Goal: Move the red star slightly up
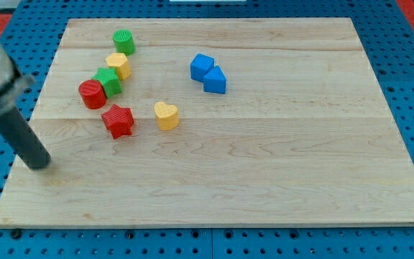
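Wooden board [264,187] on blue pegboard. My tip [42,165] near board's left edge, at 8 o'clock from red star [118,120], well apart; touches no block, holds nothing (bare rod). Red star left of board centre. Red cylinder [91,94] just beside star at 11 o'clock. Green block [109,81] touching red cylinder. Yellow block [118,65] and green cylinder [123,42] above. Yellow heart [167,115] at star's 3 o'clock, near. Two blue blocks [208,73] touching, at 2 o'clock.
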